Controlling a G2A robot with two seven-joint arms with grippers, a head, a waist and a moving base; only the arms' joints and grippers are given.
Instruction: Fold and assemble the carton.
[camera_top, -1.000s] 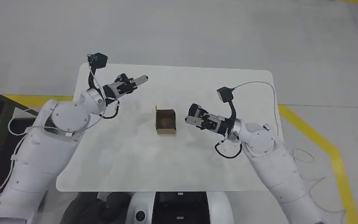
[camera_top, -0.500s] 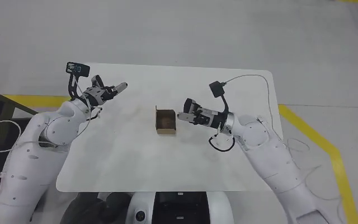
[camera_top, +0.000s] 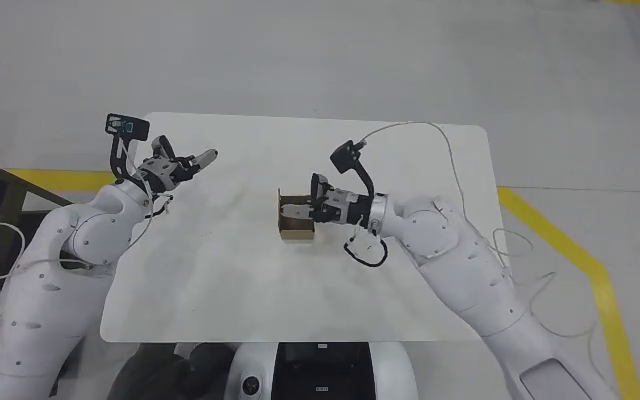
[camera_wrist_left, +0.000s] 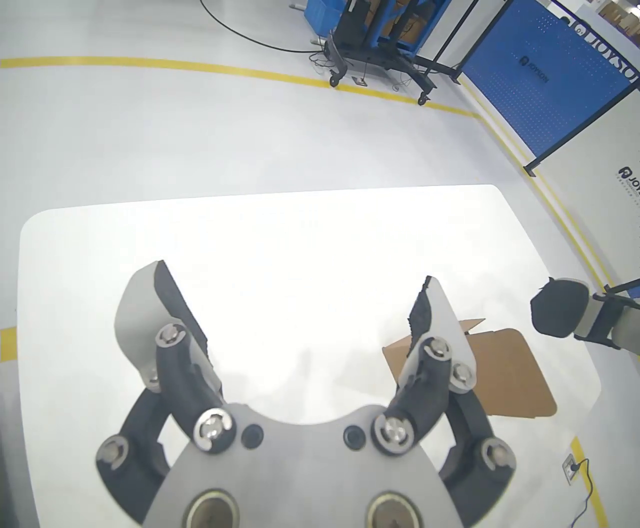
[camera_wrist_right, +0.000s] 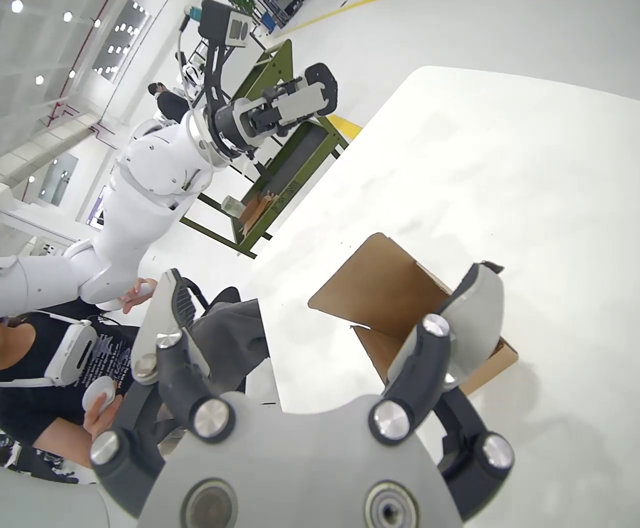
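Assembly is judged partly done: the carton (camera_top: 296, 225) is seen standing open-topped just under the spread-apart right pincer (camera_wrist_right: 327, 275), a flap (camera_wrist_right: 385, 295) left to be folded, well apart from the spread-apart left pincer (camera_wrist_left: 294, 272).

In the left wrist view, a blue perforated metal panel (camera_wrist_left: 550, 75) standing on the floor carries a small dark logo with a short word in dark capitals beside it. Above it, at the picture's corner, a white strip (camera_wrist_left: 611, 50) bears large blue capitals, cut off at the edge. Farther along that edge, a white wall board (camera_wrist_left: 631, 181) shows a dark round logo and the start of a word, with a line of print below too small to read. In the right wrist view, a rail of the olive-green metal frame (camera_wrist_right: 287, 192) beside the desk has white lettering, seen upside down.
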